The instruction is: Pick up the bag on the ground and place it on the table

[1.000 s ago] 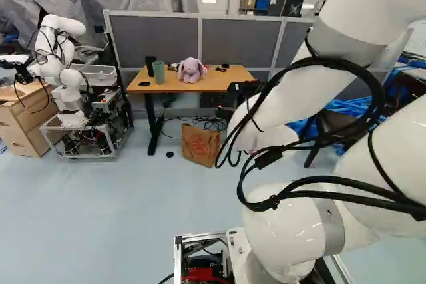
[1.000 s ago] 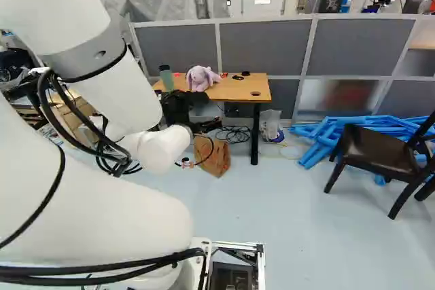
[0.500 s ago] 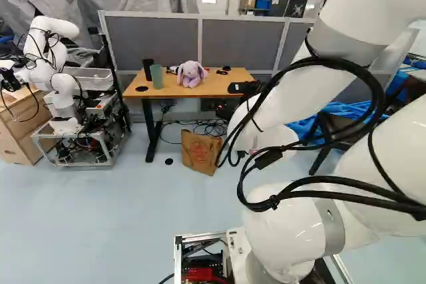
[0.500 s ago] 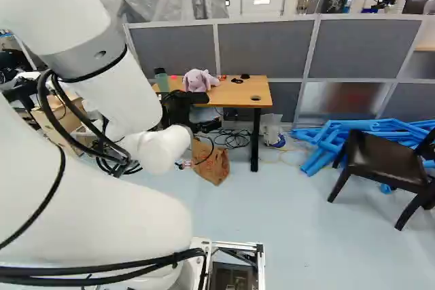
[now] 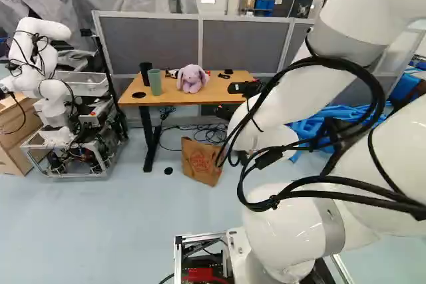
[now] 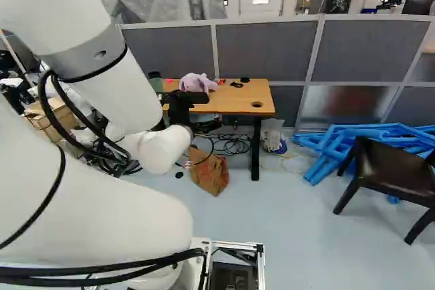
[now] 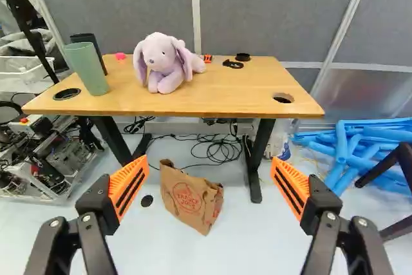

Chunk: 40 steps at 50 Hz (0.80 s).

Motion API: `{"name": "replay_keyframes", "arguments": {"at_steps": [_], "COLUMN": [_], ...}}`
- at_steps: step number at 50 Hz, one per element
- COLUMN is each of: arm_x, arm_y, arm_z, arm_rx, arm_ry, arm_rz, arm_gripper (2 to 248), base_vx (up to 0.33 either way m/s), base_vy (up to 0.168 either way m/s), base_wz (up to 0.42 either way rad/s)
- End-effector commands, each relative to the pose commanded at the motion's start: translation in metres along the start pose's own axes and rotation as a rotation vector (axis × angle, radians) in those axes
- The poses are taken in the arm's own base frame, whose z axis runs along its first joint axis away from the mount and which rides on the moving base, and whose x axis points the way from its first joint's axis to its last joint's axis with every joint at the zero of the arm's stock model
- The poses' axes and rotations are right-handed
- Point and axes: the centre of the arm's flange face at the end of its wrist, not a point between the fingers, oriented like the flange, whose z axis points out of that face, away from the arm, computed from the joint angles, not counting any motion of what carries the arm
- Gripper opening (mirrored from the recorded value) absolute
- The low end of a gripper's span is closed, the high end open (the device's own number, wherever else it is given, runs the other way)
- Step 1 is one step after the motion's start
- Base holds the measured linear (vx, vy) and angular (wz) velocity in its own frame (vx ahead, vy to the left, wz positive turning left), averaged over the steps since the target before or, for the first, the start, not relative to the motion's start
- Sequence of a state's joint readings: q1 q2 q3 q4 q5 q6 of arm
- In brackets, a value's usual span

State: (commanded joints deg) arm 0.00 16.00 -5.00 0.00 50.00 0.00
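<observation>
Bag count is one: a brown paper bag with a red print, sitting tilted on the floor at twelve o'clock from the arm's base, near the front of the single wooden table. Two table legs show, one to either side of the bag in the wrist view. With twelve o'clock straight ahead of the gripper, the tabletop bears one lilac plush rabbit a little before twelve, two cups toward eleven, one green and one black, and two round cable holes, one near each end. One dark disc lies on the floor beside the bag. One chair stands at about two o'clock from the arm's base, with a blue pile behind it, and another robot at about ten. The arm rises from its joint, bends high up, and brings its forearm down and forward, so the gripper reaches out ahead toward the table. Its two fingers stand wide apart, orange pads touching nothing; the bag shows ahead between them, ungripped.
</observation>
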Motion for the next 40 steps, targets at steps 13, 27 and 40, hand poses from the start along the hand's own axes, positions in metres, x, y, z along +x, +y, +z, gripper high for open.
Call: {"name": "replay_keyframes", "arguments": {"at_steps": [13, 27, 40], "arm_x": [0.0000, 0.0000, 0.0000], "arm_y": [0.0000, 0.0000, 0.0000], "arm_z": [0.0000, 0.0000, 0.0000], "arm_rx": [0.000, 0.000, 0.000], "arm_ry": [0.000, 0.000, 0.000], "arm_rz": [0.000, 0.000, 0.000], "arm_gripper": [247, 247, 247], "base_vx": [0.128, 0.092, 0.079], "base_vy": [0.074, 0.046, 0.000], "base_wz": [-0.023, -0.011, -0.004]}}
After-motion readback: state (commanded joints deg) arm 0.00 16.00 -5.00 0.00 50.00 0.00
